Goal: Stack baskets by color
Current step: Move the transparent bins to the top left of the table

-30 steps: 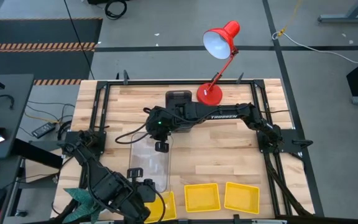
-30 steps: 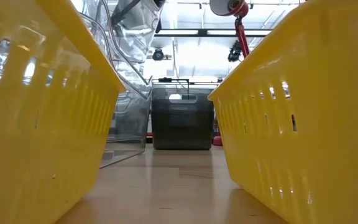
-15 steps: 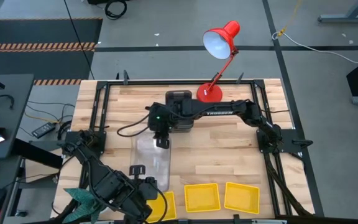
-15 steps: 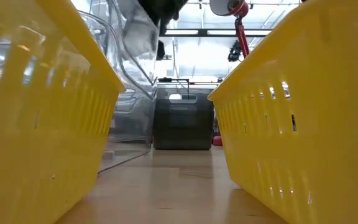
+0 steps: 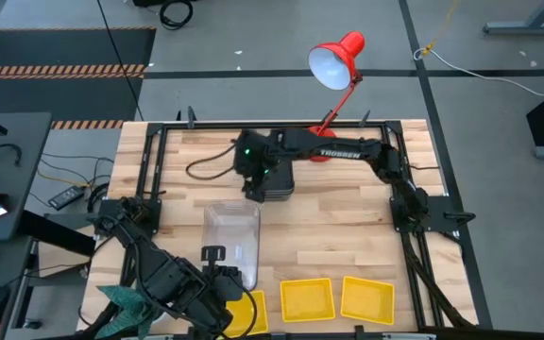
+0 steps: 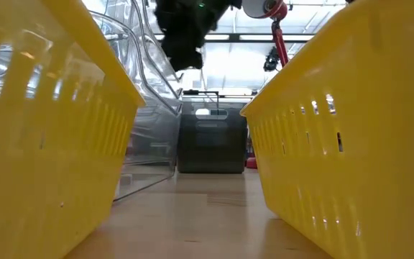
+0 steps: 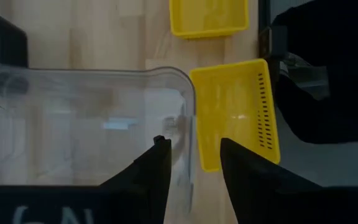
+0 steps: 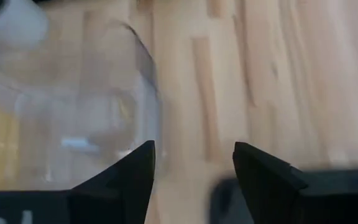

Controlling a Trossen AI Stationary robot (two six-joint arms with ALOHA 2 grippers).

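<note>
Worktop (image 5: 348,227): pale wood, carries every basket.
Clear baskets (image 5: 231,241): stacked mid-worktop.
Grey baskets (image 5: 281,179): behind them, under right arm.
Yellow baskets (image 5: 307,299): near edge.
Right gripper (image 8: 194,165): wide, empty, near grey stack.
Left gripper (image 7: 191,163): straddling clear rim, fingers parted.

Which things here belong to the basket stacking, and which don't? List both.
Belongs:
clear baskets
dark grey baskets
yellow baskets
left claw, at the clear baskets' rim
right claw, open, above the table

Not part of it:
red desk lamp
wooden table
</note>
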